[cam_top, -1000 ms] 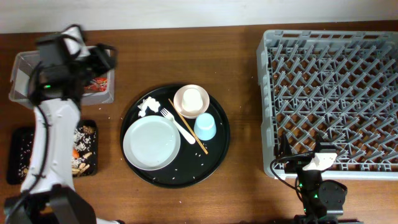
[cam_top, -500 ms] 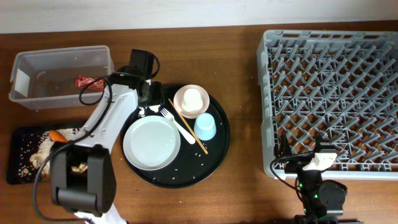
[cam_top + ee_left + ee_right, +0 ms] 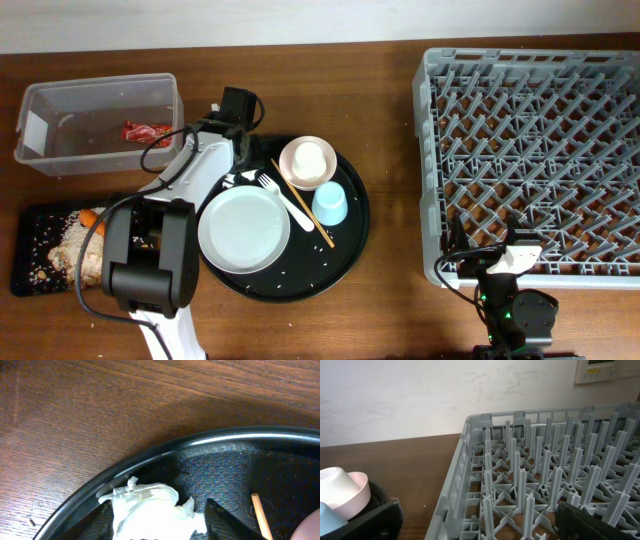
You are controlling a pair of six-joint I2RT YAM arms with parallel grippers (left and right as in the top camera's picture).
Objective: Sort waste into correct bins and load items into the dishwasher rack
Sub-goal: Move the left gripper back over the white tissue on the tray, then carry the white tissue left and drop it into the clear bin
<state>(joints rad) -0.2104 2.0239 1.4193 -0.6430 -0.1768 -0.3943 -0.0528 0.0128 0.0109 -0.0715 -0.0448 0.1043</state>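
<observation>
My left gripper [image 3: 236, 160] is open over the upper left of the round black tray [image 3: 340, 262], its fingers on either side of a crumpled white wad [image 3: 150, 510]. On that tray are the pale plate [image 3: 243, 232], the pinkish bowl [image 3: 296, 176] holding the cream cup [image 3: 309, 158], the light blue cup [image 3: 330, 205], the white fork [image 3: 280, 193] and the chopsticks [image 3: 312, 220]. The red-and-white wrapper [image 3: 140, 131] lies in the clear tub [image 3: 40, 120]. Rice and the carrot [image 3: 90, 215] lie in the black rectangular tray [image 3: 28, 282]. My right gripper [image 3: 495, 262] is open and empty by the grey rack [image 3: 535, 150].
In the left wrist view the round tray's rim [image 3: 200, 442] curves past bare wood, and a chopstick end [image 3: 260, 515] shows at the right. The right wrist view faces the rack's tines [image 3: 540, 480], with the bowl [image 3: 355, 492] at the left.
My left arm swung from the clear tub to the round tray's upper left, leaving the wrapper in the tub. It now straddles the white wad. The right arm has not moved.
</observation>
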